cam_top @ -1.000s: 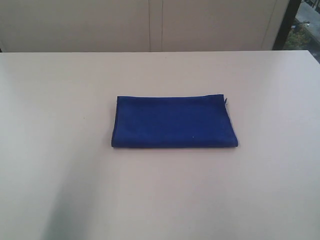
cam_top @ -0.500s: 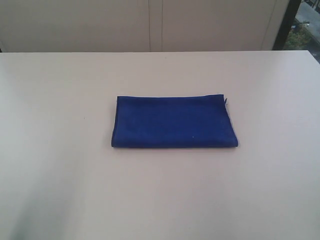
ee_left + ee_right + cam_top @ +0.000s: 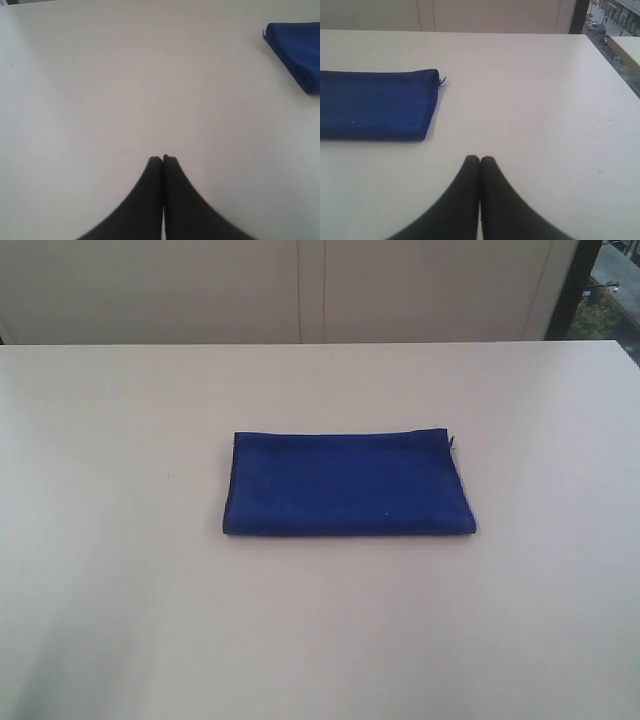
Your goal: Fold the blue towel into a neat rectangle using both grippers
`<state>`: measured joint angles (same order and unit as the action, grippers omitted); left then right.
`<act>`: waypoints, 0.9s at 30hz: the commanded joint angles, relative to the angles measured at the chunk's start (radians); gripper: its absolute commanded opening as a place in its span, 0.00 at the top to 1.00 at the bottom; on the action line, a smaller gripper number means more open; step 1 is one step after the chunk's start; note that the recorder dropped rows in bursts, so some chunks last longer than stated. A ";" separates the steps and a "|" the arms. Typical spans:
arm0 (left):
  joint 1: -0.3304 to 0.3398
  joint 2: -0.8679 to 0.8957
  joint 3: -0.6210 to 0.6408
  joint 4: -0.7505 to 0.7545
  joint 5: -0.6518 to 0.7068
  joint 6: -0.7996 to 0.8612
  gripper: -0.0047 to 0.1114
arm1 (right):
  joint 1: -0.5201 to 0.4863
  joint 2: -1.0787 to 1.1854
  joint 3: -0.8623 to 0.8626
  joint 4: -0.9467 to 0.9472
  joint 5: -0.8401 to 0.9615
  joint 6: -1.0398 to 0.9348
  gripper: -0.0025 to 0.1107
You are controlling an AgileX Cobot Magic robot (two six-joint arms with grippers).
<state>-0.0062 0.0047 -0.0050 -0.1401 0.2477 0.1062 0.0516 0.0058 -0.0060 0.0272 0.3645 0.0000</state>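
The blue towel (image 3: 347, 483) lies folded into a flat rectangle in the middle of the white table (image 3: 120, 570), with a tiny loose thread at its far right corner. Neither arm shows in the exterior view. In the left wrist view my left gripper (image 3: 163, 159) is shut and empty above bare tabletop, well away from a corner of the blue towel (image 3: 299, 50). In the right wrist view my right gripper (image 3: 480, 159) is shut too, holding nothing, a short way off the thread end of the blue towel (image 3: 375, 105).
A pale panelled wall (image 3: 300, 290) runs behind the table's far edge. A dark post (image 3: 572, 290) and a window onto the street stand at the back right. The table's right edge (image 3: 620, 65) shows in the right wrist view.
A soft shadow on the near left of the table has shrunk toward the lower left corner. The towel has not moved.
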 commanded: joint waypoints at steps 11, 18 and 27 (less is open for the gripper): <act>0.003 -0.005 0.005 0.032 -0.014 -0.040 0.96 | -0.002 -0.006 0.006 0.005 -0.007 0.000 0.98; 0.003 -0.005 0.005 0.075 -0.016 -0.129 0.96 | -0.002 -0.006 0.006 0.005 -0.007 0.000 0.98; 0.003 -0.005 0.005 0.075 -0.012 -0.125 0.96 | -0.002 -0.006 0.006 0.003 -0.007 0.000 0.98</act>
<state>-0.0062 0.0047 -0.0050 -0.0616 0.2365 -0.0101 0.0516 0.0058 -0.0060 0.0272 0.3645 0.0000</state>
